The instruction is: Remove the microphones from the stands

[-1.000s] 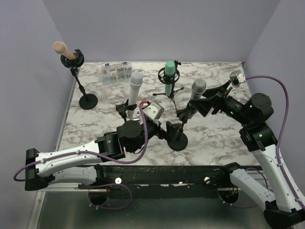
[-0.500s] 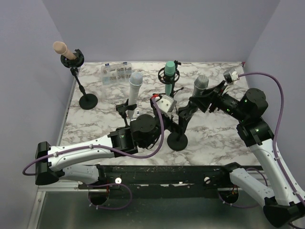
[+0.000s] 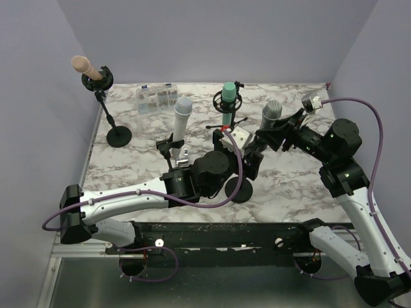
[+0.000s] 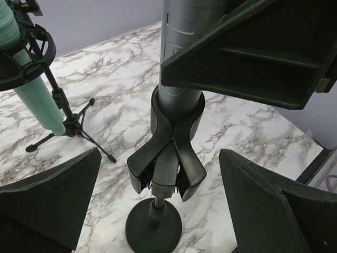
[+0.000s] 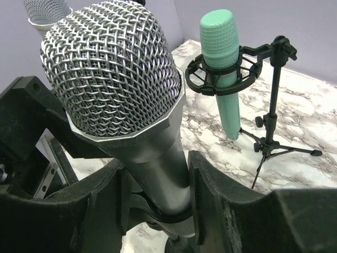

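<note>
Marbled tabletop [image 3: 128,168] carries the stand [image 3: 239,190] at centre. From three o'clock the right pincer [image 5: 156,176] clenches the microphone [image 5: 118,79] by its barrel. Reaching in from seven o'clock, the left pincer [image 4: 158,184] is released, straddling the clip [image 4: 167,150].

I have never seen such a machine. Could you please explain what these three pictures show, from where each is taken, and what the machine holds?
These are two robot arms, the left arm and the right arm, bolted to the near edge of a marble table. The wide picture looks down from above and behind them; the other two come from a small camera on each wrist. Four microphones stand on the table: a grey microphone on a round-based stand, a green microphone on a tripod, a white microphone and a pink microphone. A clear parts box lies at the back. The right gripper appears shut on the grey microphone's body. The left gripper is open, one finger on each side of the stand's clip, touching nothing.
</note>
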{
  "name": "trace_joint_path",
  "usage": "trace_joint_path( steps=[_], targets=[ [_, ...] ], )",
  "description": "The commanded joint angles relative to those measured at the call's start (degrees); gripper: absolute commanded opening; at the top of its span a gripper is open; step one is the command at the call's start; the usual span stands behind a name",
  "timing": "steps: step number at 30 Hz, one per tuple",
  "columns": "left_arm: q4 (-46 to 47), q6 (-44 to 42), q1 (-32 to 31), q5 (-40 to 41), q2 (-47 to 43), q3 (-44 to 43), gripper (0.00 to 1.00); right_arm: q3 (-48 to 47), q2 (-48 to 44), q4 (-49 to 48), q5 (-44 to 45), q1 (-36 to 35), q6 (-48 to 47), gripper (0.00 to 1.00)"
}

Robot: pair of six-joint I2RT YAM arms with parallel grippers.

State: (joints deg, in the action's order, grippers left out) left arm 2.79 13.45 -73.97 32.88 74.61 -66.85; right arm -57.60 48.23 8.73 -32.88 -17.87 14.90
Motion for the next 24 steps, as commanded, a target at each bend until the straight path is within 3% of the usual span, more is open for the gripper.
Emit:
trace_joint_path(
  steps=[1, 7, 11, 20, 24],
  targets=[
    [-2.68, 1.44, -0.18, 2.86, 1.22, -1.96, 0.99, -0.77, -1.02, -0.73, -1.75, 0.2, 1.09, 0.25],
    [-4.78, 2.53, 0.35, 2.19, 3.03, -2.91, 0.99, -0.55, -1.16, -0.61, -1.48, 0.21, 1.14, 0.25],
    [-5.46, 3.49, 0.66, 2.4, 3.69, -3.3, 0.91, -0.67, -1.03, -0.6, -1.39, 0.2, 1.36, 0.24],
    [-5.37, 3.88, 0.92, 2.58, 3.24, -2.7, 0.59, -0.76, -1.28, -0.38, -1.57, 0.2, 1.6, 0.22],
    [-4.53, 2.69, 1.2, 0.7, 2.52, -1.82, 0.35, -0.84, -1.23, -0.34, -1.65, 0.2, 1.73, 0.21]
  ],
)
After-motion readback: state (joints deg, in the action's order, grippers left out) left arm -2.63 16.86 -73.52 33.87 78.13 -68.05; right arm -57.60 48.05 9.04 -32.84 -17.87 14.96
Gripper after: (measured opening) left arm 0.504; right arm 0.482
